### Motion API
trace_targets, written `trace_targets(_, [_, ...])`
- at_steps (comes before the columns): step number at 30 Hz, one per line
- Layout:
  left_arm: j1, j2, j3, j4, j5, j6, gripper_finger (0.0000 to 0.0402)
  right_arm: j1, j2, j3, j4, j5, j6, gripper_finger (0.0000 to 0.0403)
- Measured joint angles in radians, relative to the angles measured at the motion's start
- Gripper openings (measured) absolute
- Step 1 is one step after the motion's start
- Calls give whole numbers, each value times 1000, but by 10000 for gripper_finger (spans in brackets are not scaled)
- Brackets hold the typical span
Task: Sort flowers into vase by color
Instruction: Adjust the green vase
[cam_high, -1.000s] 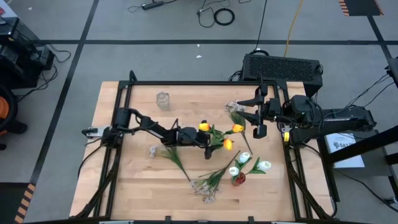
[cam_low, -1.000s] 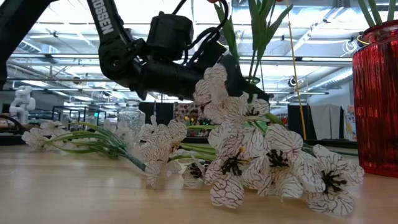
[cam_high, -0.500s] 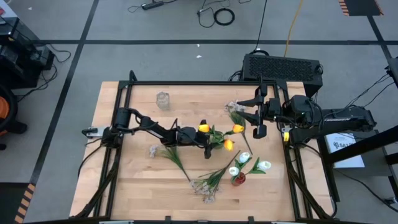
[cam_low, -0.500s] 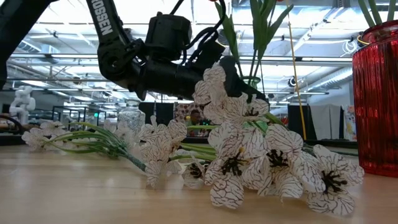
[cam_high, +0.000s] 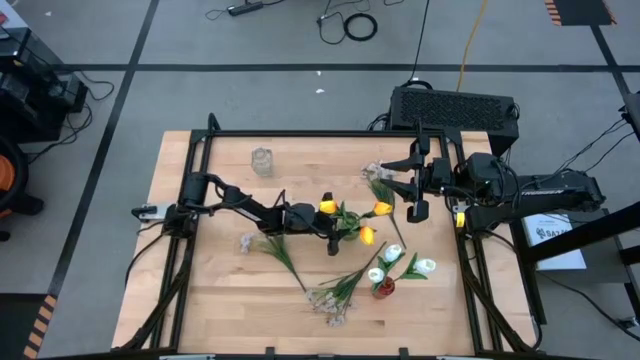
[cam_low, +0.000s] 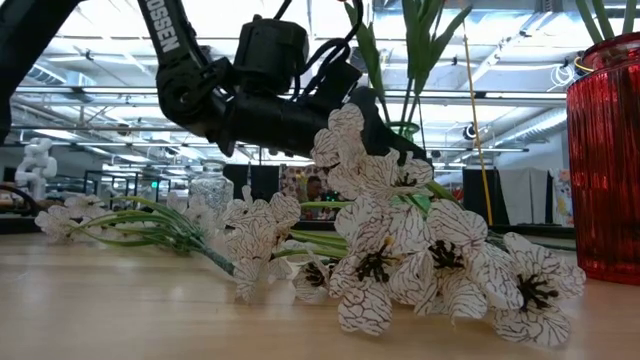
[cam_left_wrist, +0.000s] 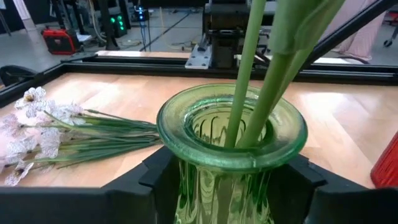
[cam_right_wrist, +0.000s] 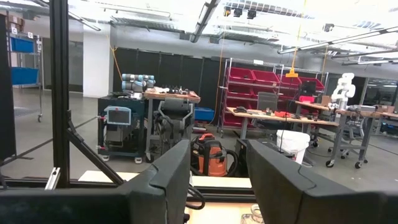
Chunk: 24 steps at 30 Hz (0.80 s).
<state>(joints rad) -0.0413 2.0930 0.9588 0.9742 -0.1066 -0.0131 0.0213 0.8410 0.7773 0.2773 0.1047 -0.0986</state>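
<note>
So progress-wise it looks roughly half sorted. The orange-yellow tulips stand in the green glass vase at the middle of the high frame, three heads fanned out around it, stems going down through the neck. The white tulips are in the red vase, lower right of centre in the high view, heads spread up and to the right.

What's left, as far as I can tell: the sprays of tiny pale blossoms are still lying flat on the wooden table. One spray sits left of centre, long axis diagonal, pale head at the upper left and stem end toward the lower right. A second spray lies just below centre, blossoms at the lower left, stems running up and right toward the red vase. A third one is up near the right arm, head at the upper left, stem trailing down and right. The small clear glass vase at the upper left of the table looks empty, so my guess is that's where they go.

The left gripper sits either side of the green vase body, fingers right up against the glass; whether it's actually clamping I can't tell. The right gripper hangs parked at the right of the table, jaws parted with nothing between them.
</note>
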Motion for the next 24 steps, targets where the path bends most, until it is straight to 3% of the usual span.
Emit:
trace_targets(12, [20,-103,-69,-67,-40,30,191,0,0,1,-6,0,0,151])
trace_targets(24, [72,-169,-192,6,-52,20,191,-1,0,0,-4,0,0,151])
